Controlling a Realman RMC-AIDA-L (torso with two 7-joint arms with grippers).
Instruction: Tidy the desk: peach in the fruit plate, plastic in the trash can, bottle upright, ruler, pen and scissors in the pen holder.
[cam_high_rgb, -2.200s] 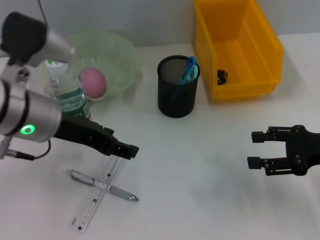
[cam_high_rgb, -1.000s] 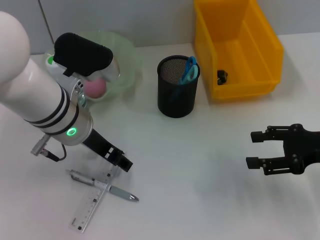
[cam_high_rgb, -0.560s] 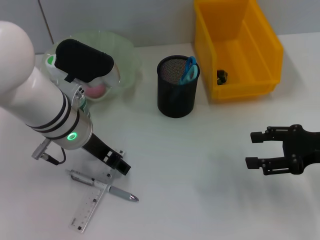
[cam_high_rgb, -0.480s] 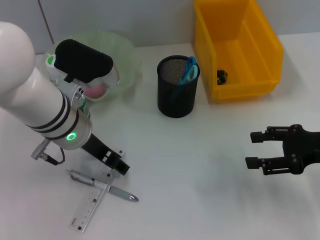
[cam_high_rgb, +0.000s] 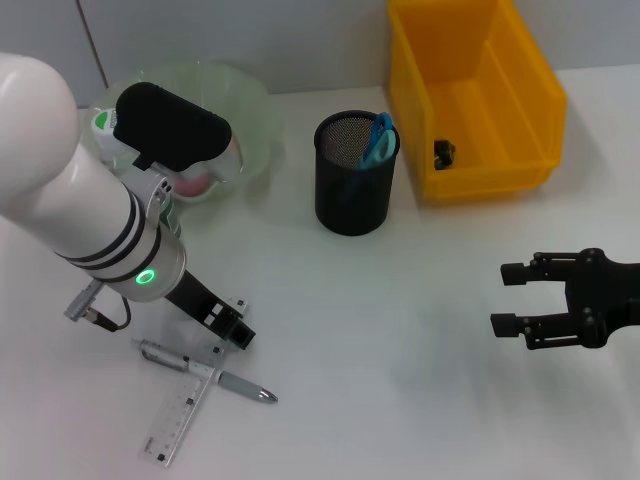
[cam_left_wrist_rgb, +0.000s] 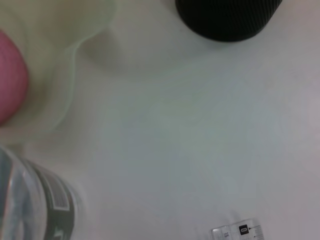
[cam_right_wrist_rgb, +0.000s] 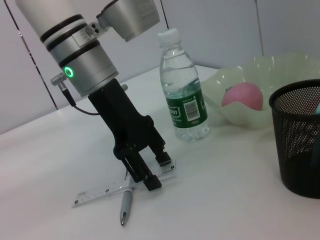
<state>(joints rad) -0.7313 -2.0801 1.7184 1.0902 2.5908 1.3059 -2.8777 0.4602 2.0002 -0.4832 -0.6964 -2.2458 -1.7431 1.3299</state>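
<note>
Currently the left tool (cam_high_rgb: 232, 328) is down at the counter (cam_high_rgb: 400, 300), over the far end of the ruler (cam_high_rgb: 186, 405); in the right wrist view its fingers (cam_right_wrist_rgb: 152, 182) are spread apart, one tip beside the pen (cam_right_wrist_rgb: 125, 204) and the other at the ruler's clear end, nothing gripped. Ruler lies near-left on the counter, running diagonally, with the pen (cam_high_rgb: 205, 369) lying crosswise underneath it, tip pointing right. Left wrist view shows only the ruler's end (cam_left_wrist_rgb: 240, 232), the bowl rim, the peach, the bottle label and the base of the holder. Bottle (cam_right_wrist_rgb: 184, 95) stands upright, cap on, just beside the fruit plate (cam_right_wrist_rgb: 260, 80); in the head view it is mostly hidden behind the left arm. Peach (cam_right_wrist_rgb: 242, 96) sits inside the pale green fruit plate (cam_high_rgb: 250, 110) at far left. Black mesh pen holder (cam_high_rgb: 356, 172) is at centre far, with the blue-handled scissors (cam_high_rgb: 379, 140) standing in it against the right side of the rim. Yellow trash can (cam_high_rgb: 470, 95) sits far right, just beside the holder, with a small dark object (cam_high_rgb: 444, 152) on its floor; can't tell what it is. Right tool (cam_high_rgb: 512, 298) hovers over the near-right counter, fingers released and apart, holding nothing, well apart from all items.
</note>
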